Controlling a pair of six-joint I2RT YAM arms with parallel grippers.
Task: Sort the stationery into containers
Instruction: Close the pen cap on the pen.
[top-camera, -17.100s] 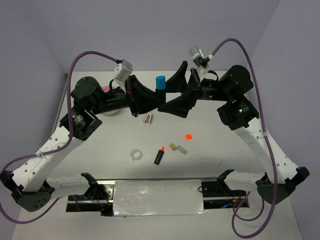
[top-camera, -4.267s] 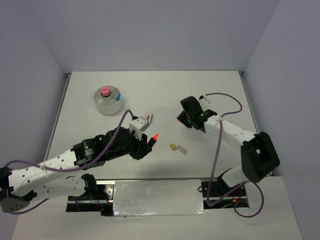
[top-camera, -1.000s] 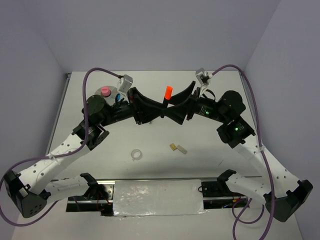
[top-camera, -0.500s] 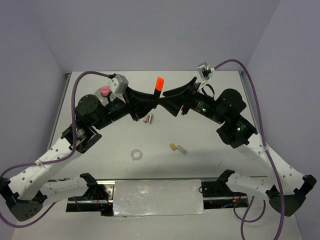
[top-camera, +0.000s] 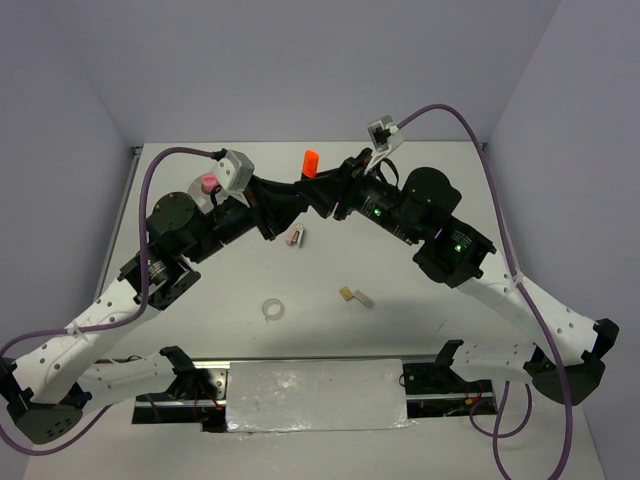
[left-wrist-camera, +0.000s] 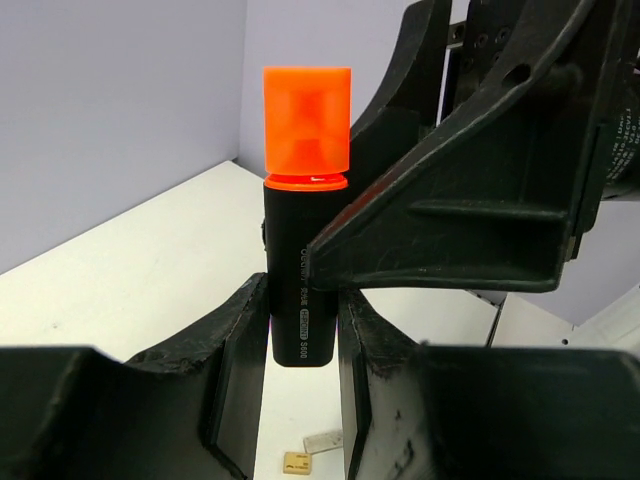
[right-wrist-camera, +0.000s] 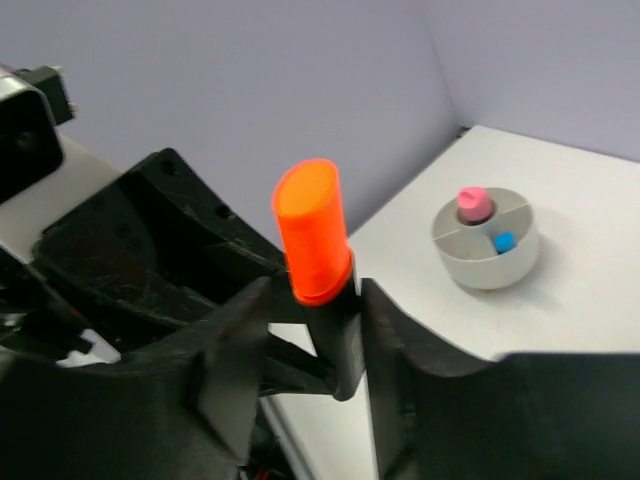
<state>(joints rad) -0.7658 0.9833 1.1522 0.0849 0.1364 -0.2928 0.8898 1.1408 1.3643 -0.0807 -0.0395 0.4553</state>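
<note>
I'm handing over the marker (left-wrist-camera: 292, 225): left gripper (left-wrist-camera: 303, 325) clamping it, right gripper (right-wrist-camera: 318, 305) can't tell, so I'm checking before releasing.

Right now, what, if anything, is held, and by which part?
The left pincer clamps the orange-capped marker by its black barrel's lower end, cap up. The right pincer flanks the barrel; its grip cannot be told.

Left arm (top-camera: 100, 310) and right arm (top-camera: 535, 308): white perforated link shells, black cylindrical joint housings; purple cables (top-camera: 441, 106) arching over each; grey wrist cameras (top-camera: 236, 165) at 10 and 1 o'clock; green indicator lights (top-camera: 451, 240) on the right arm; left gripper (left-wrist-camera: 303, 335) matte black, scuffed, ribbed.
</note>
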